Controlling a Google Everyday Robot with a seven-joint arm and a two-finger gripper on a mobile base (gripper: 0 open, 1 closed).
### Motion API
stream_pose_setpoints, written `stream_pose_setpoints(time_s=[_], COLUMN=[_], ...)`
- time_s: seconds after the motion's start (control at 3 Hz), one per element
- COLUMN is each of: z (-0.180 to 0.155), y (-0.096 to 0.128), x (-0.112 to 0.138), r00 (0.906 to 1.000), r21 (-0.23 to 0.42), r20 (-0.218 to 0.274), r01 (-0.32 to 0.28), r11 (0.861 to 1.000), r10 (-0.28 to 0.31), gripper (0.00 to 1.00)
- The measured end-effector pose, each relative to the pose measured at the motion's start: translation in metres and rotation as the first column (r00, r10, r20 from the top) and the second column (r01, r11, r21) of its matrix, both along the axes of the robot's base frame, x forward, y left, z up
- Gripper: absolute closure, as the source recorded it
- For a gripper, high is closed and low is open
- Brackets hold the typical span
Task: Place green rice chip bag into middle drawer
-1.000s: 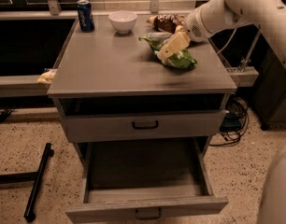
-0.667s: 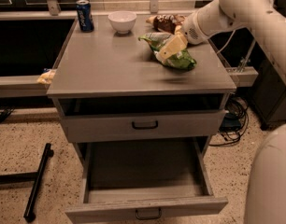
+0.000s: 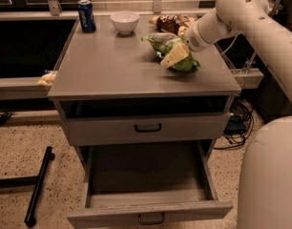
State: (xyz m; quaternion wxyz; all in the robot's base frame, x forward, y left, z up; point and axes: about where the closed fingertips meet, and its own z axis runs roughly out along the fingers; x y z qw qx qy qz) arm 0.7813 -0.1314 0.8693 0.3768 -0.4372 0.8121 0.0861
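Shows a grey cabinet with a flat grey worktop (image 3: 112,66), viewed from the front and from above

On the right half of the worktop, towards the rear: crinkly bright-green foil snack bag (image 3: 165,43) with pale print, lying on its side, outside every drawer

Directly on the green bag, touching its upper face: pale yellowish tool (image 3: 175,56) at the end of a white rounded robot arm (image 3: 241,13) reaching in from the upper right. Tool state (open, closed or gripping the bag) not discernible

Just behind the green bag, at the rear edge: brown-and-yellow snack bag (image 3: 172,23). Further left along the same edge: round white bowl (image 3: 124,22) and, near it, upright blue drinks can (image 3: 86,15), both well apart from the green bag

Below the worktop: dark open recess, then closed grey upper drawer front (image 3: 108,130) with a small dark bar handle (image 3: 147,127)

Beneath that: wide grey middle drawer (image 3: 146,175), pulled well out towards the viewer, its front panel and handle at the lower edge of the view

On the speckled floor, left of the cabinet: long black bar (image 3: 38,185). On the right, behind the cabinet: dark tangled cables (image 3: 236,123)
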Motion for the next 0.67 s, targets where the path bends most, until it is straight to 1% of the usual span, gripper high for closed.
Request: stream_pose_setpoints(time_s=[0.33, 0.67], z=[-0.001, 0.008], y=[0.005, -0.003], x=[-0.012, -0.037], r00=[0.9998, 0.9994], r21=[-0.015, -0.033], r20=[-0.006, 0.008], r01=[-0.022, -0.034], r11=[1.000, 0.999], r10=[0.022, 0.034], gripper=[0.42, 0.65])
